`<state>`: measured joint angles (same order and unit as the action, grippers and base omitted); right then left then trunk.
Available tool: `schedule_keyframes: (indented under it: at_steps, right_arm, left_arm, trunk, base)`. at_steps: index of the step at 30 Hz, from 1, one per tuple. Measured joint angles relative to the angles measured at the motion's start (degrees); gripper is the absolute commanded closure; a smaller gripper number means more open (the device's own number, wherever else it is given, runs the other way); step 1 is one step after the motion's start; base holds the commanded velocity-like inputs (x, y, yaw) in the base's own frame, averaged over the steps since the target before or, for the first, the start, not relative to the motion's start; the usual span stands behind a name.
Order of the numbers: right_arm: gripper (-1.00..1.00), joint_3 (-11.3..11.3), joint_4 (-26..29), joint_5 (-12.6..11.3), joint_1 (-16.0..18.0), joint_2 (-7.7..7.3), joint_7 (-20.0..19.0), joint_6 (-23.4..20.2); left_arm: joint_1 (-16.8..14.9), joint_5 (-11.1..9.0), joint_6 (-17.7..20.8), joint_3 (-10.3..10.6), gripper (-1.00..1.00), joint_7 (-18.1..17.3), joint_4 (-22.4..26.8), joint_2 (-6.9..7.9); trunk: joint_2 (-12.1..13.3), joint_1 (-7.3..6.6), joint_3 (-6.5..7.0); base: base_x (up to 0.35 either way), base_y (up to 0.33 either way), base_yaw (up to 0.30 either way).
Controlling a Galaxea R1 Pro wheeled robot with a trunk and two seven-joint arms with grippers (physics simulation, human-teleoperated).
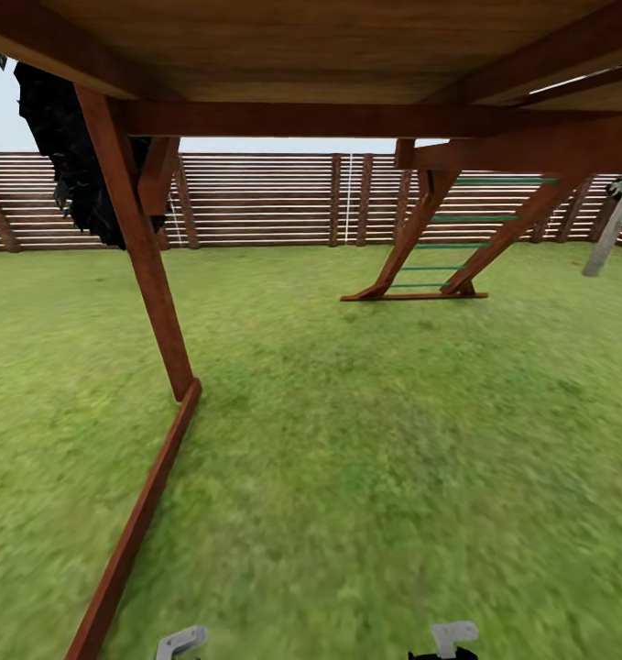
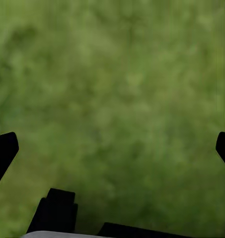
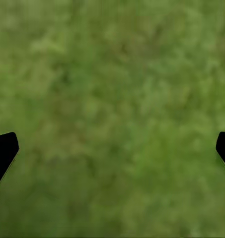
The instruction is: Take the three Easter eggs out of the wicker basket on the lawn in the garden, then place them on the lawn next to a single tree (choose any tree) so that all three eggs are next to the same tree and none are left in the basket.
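Here neither the eggs nor the basket can be placed from either gripper, so which arm is nearer cannot be told. The head view looks out from under the playset (image 1: 146, 275) across the lawn (image 1: 365, 431) to the fence (image 1: 256, 202). The left gripper (image 2: 112, 148) and right gripper (image 3: 112, 148) both hang spread wide over bare grass, holding nothing.
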<state>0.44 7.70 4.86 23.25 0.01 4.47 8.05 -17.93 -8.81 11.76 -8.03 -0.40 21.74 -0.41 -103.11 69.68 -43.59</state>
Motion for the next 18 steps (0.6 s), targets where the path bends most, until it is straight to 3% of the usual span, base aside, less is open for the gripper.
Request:
schedule_keyframes:
  at_steps: [18]
  right_arm:
    - [-1.00, -0.03, 0.00, -0.02, 0.00, -0.01, 0.01, 0.00]
  left_arm:
    - [0.00, 0.06, 0.03, 0.00, -1.00, 0.00, -0.01, 0.00]
  trunk:
    - [0.00, 0.00, 0.00]
  base:
    - [0.316, 0.000, 0.000]
